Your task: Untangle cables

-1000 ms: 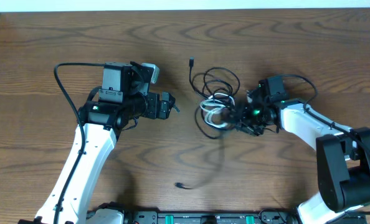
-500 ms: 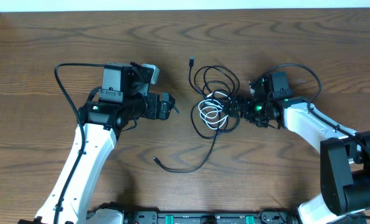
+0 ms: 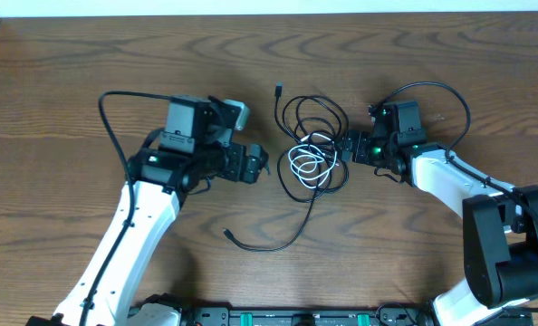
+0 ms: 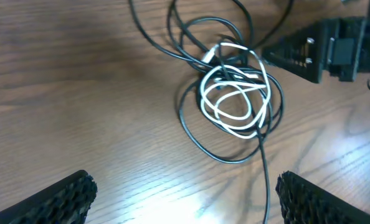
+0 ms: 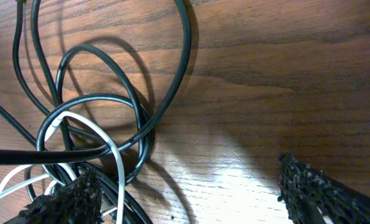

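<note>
The cables (image 3: 314,159) lie in the middle of the table (image 3: 70,72) as one knot: the white cord (image 3: 307,164) is coiled inside black loops, and one black tail (image 3: 251,246) trails toward the near edge. The right gripper (image 3: 349,147) has let go and backed off to just beside the knot, jaws apart. The left gripper (image 3: 264,166), jaws also apart, has edged closer. The knot looks unresolved, so a fresh grasp is probably needed.

Dark brown wood-grain table (image 3: 52,72), pale strip (image 3: 251,7) along its far edge
</note>
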You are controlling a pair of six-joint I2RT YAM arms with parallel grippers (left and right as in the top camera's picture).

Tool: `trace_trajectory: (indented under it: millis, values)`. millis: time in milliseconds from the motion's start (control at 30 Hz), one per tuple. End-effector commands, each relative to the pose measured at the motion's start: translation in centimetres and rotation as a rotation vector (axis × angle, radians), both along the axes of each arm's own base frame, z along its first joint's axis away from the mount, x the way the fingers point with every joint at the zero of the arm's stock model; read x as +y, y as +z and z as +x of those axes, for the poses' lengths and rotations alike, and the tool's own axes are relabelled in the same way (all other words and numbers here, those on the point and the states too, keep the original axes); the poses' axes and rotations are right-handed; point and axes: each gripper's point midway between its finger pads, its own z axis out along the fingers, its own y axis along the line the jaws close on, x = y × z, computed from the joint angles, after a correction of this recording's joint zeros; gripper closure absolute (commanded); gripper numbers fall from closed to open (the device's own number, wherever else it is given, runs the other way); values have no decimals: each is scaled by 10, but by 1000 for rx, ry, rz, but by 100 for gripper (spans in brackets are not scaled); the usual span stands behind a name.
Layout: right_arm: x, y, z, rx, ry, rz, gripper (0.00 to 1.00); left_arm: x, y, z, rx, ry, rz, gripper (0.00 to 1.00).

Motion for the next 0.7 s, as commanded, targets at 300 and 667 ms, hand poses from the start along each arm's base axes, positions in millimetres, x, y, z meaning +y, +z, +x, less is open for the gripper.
trace_trajectory:
  millis: [300,667]
  values:
    - [63,-15,-44,37,237,-27,20,-22,-14,-3,52,-61,2,6]
    - [56,-14,-37,-10,200,-152,99,-23,-17,-1,59,-62,4,6]
